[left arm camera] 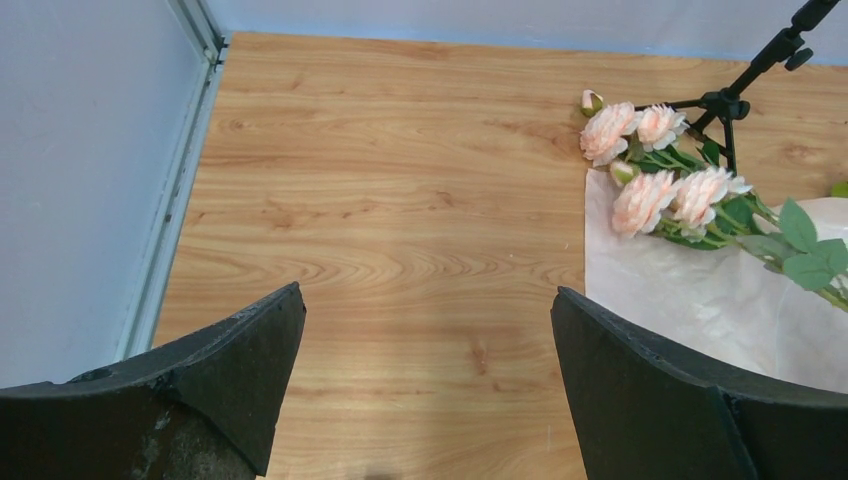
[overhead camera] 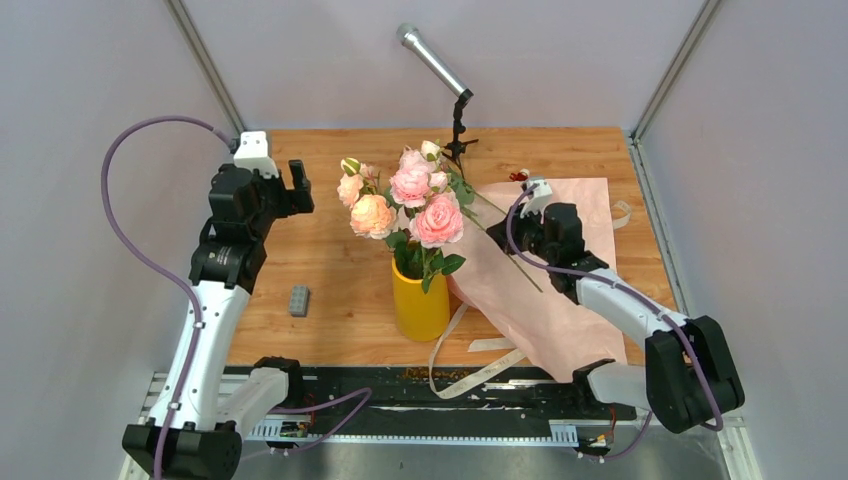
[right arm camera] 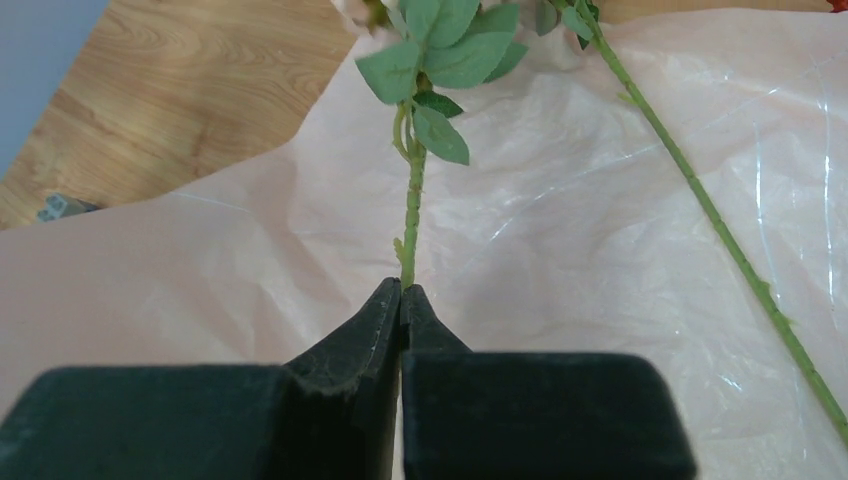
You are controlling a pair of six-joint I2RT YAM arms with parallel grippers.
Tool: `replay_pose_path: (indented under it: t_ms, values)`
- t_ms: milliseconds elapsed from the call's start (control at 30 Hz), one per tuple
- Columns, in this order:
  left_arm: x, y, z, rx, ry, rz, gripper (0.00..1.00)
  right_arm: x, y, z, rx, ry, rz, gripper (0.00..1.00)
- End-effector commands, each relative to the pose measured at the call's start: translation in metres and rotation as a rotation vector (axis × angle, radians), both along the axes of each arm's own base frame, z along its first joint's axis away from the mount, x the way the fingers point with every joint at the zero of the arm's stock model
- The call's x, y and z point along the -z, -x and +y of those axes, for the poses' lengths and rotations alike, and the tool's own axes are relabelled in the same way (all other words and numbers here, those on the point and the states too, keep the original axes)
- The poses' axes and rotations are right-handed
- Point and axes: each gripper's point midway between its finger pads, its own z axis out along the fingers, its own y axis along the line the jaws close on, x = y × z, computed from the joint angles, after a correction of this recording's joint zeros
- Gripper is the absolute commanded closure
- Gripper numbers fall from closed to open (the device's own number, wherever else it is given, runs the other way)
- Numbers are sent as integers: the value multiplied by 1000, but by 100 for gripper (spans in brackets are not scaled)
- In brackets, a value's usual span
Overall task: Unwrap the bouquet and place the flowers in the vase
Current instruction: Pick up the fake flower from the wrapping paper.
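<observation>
A yellow vase stands mid-table with pink and peach flowers rising from it. To its right the pale pink wrapping paper of the bouquet lies spread open, and its beige ribbon trails to the front edge. Over the paper, my right gripper is shut on a thin green stem whose leaves point towards the vase. A second stem lies loose on the paper. My left gripper hangs open over bare wood at the left. In the left wrist view, roses show at the paper's edge.
A small grey block lies left of the vase. A microphone on a black tripod stand sits at the back centre. Grey walls close in the table on three sides. A small red bit lies by the paper's far corner.
</observation>
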Motion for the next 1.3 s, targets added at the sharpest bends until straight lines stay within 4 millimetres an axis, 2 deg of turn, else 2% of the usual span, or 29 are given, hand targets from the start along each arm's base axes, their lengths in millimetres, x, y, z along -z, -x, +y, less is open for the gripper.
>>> replay_pose_path:
  t_ms: [0, 100, 233, 300, 333, 400, 533, 633, 933, 1133, 1200, 1267]
  values:
    - [-10, 7, 3, -7, 2, -33, 0, -37, -5, 8, -9, -116, -71, 100]
    - [-10, 9, 3, -4, 4, -35, 0, -15, -8, 0, 15, -45, -44, 100]
    - [-3, 9, 1, 4, 3, -23, 0, 28, -9, -12, 30, 93, 31, 100]
    - [3, 8, 1, 8, 1, -12, 0, 37, -9, -14, 21, 128, 49, 100]
    - [4, 8, 1, 8, 1, -10, 0, 40, -10, -14, 16, 143, 47, 95]
    - [8, 7, 0, 13, 5, -2, 0, 44, -12, -12, -13, 164, 49, 76]
    - [14, 4, -4, 25, 21, 9, 0, 58, -22, 2, -72, 236, 83, 63]
    - [15, 3, -4, 24, 24, 12, 0, 73, -28, 11, -90, 282, 106, 57]
    - [11, 7, -3, 20, 17, 11, 0, 108, -45, 25, -76, 470, 139, 55]
    - [9, 10, -4, 21, 34, 11, 0, 125, -55, 25, -41, 582, 140, 55]
    - [8, 12, -4, 20, 42, 14, 0, 128, -57, 25, -28, 604, 136, 61]
    - [7, 15, -4, 16, 53, 13, 0, 129, -59, 25, -11, 611, 137, 74]
